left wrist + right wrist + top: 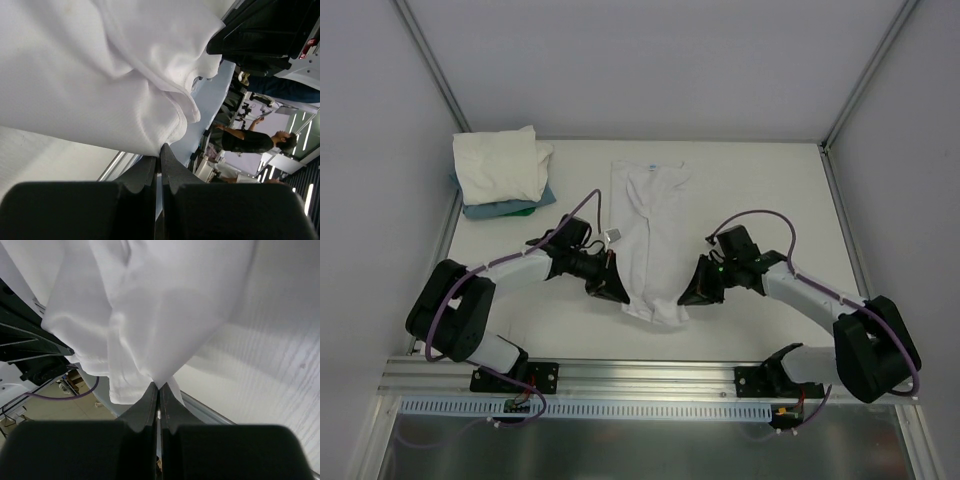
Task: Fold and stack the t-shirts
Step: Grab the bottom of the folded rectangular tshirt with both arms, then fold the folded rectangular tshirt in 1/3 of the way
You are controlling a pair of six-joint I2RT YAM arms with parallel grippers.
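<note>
One t-shirt [650, 225] lies centre frame, long axis top to bottom. Left pincer [614, 290] and right pincer [692, 293] each clamp a lower corner. Folded stack [500, 165] sits upper left.

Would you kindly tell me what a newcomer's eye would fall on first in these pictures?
First, the long white t-shirt stretched down the middle of the table, its near end pinched from either side by the left pincer and the right pincer, both shut on the cloth. Next, the pile of folded white t-shirts in the far left corner, resting on a teal item.
</note>
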